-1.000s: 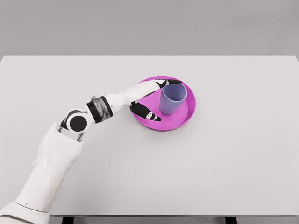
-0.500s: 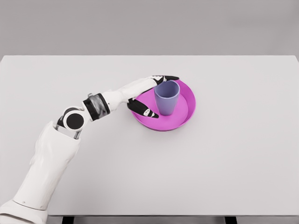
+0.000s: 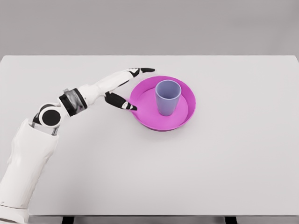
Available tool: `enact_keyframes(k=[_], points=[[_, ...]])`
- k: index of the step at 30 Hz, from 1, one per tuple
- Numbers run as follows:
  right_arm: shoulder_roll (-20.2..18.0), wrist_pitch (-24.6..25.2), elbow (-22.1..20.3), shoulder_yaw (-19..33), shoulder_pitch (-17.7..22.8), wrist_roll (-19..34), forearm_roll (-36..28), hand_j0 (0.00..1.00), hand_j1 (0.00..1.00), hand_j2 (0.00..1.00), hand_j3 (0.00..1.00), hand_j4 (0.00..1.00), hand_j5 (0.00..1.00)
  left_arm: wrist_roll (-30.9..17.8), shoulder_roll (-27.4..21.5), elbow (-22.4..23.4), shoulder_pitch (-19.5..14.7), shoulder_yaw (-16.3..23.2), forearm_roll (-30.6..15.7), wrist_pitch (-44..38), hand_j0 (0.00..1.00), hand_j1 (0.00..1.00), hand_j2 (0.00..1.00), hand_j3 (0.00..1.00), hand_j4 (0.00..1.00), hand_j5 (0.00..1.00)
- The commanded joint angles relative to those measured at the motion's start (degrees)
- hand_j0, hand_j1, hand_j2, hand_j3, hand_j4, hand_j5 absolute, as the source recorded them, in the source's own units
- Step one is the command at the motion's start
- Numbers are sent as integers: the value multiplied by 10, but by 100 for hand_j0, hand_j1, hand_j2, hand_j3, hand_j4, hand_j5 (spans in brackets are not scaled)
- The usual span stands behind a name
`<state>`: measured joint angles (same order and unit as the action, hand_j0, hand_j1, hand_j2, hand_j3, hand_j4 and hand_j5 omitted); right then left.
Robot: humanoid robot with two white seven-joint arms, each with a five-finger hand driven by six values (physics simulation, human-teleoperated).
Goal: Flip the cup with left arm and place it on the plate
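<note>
Since the earlier frames, the left hand [image 3: 125,88] is drawn back leftward, fingers spread and empty. To its right the cup [image 3: 167,97] is left standing upright, mouth up, on the plate [image 3: 186,115].

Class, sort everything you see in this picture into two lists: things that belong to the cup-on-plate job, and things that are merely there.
Belongs to the job:
- cup, upright on the plate
- plate, magenta
- left hand, open, beside the plate, apart from the cup

Merely there:
- table, which carries the plate
- nothing else lies loose on it
</note>
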<state>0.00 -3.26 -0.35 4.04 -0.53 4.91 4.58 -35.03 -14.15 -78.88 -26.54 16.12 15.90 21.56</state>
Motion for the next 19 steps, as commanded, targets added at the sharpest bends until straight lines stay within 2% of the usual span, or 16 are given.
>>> enact_keyframes(k=[1,6,12,16,19], points=[[0,0,0,0,0,0,0,100,100,100,100,100,100,0,-38,-1,0,-10,-30,4,100,100,100,100,100,100],[0,0,0,0,0,0,0,100,100,100,100,100,100,0,-110,0,10,-51,-72,39,100,100,100,100,100,100],[0,0,0,0,0,0,0,100,100,100,100,100,100,0,-189,3,69,-104,-86,87,100,100,100,100,100,100],[0,-1,0,0,0,0,0,100,100,100,100,100,100,0,-198,5,100,-129,-86,103,100,100,100,100,100,100],[0,-1,0,0,0,0,0,100,100,100,100,100,100,0,-200,5,104,-130,-86,103,100,100,100,100,100,100]])
